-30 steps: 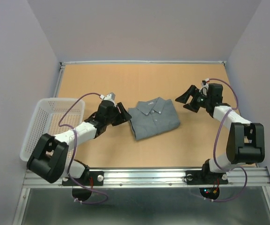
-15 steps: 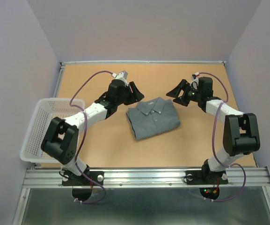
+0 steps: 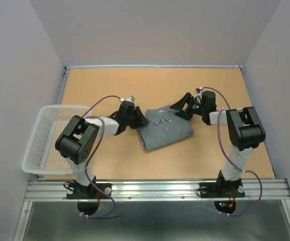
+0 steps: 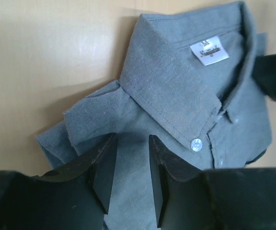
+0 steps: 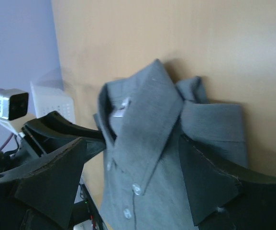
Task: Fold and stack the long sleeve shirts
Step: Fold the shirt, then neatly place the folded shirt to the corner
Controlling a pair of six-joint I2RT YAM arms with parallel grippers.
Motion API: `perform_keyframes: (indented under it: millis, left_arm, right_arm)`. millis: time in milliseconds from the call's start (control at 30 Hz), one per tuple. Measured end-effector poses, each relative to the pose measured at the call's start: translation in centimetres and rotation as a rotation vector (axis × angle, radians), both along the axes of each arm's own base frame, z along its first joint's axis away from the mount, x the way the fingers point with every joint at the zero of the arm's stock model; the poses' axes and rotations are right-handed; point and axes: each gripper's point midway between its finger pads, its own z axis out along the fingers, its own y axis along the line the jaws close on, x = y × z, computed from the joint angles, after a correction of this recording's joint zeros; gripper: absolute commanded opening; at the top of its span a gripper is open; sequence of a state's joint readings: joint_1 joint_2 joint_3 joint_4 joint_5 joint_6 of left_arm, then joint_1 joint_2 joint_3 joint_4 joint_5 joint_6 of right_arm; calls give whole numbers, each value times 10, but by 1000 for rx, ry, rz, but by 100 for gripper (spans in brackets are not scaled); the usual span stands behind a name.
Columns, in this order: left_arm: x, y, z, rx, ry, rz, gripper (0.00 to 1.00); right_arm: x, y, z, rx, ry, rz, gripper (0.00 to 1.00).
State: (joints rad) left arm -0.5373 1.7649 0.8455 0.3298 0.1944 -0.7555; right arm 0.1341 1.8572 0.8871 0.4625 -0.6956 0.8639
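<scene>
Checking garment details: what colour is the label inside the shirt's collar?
White label with dark print, on the grey shirt; clearest in the left wrist view.

The tan table (image 3: 155, 85) carries a folded grey shirt (image 3: 167, 131) near its middle and a white basket (image 3: 33, 145) at its left edge.

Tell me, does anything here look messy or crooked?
Slightly. The folded grey shirt lies askew on the table, and a rumpled flap of cloth pokes out beside its collar. Nothing looks damaged.

The shirt (image 3: 164, 128) lies on the table (image 3: 150, 85) between left arm (image 3: 109, 123) and right arm (image 3: 220, 116), basket (image 3: 40, 135) leftmost.
</scene>
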Motion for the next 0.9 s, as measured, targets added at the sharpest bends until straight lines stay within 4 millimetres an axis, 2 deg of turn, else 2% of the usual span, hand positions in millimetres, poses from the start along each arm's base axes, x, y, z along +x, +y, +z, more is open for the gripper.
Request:
perform_keyframes:
  millis: [67, 133, 267, 367, 400, 467, 500, 600, 667, 700, 767, 800, 867, 900]
  left_arm:
    - [-4, 7, -1, -16, -1, 29, 38]
    - [-8, 15, -2, -40, 3, 58, 38]
    - [-14, 36, -2, -39, 7, 101, 45]
    - [-17, 44, 11, -1, -21, 91, 59]
    - [-19, 43, 17, 7, -38, 78, 61]
    - [-27, 33, 39, 14, -89, 22, 62]
    - [-33, 23, 56, 11, -130, -24, 62]
    - [-49, -11, 103, -40, -242, -133, 62]
    - [-63, -35, 123, -76, -287, -204, 59]
    - [-71, -49, 129, -93, -298, -244, 54]
    - [-86, -68, 121, -104, -277, -314, 49]
    - [-90, -74, 107, -95, -240, -330, 44]
    - [-93, -75, 77, -66, -168, -330, 42]
    - [-98, -68, 48, -32, -101, -318, 42]
  right_arm:
    - [-5, 0, -18, -4, 38, -2, 82]
    - [-8, 0, -25, -3, 47, -3, 82]
    - [-8, 0, -22, -12, 33, 2, 82]
    - [-16, -4, -12, -54, 27, 13, 83]
    - [-18, -5, -2, -59, 13, 13, 83]
    - [-22, -6, 26, -57, -38, 16, 83]
    - [-26, -6, 48, -46, -91, 15, 82]
    - [-46, -6, 83, -15, -179, 18, 82]
    - [-62, -6, 90, 8, -195, 19, 82]
    - [-70, -7, 87, 15, -192, 19, 82]
    - [-84, -8, 71, 24, -156, 16, 82]
    - [-94, -8, 54, 28, -105, 14, 82]
    - [-110, -10, 24, 26, -17, 5, 82]
    - [-117, -11, 10, 21, 18, -2, 82]
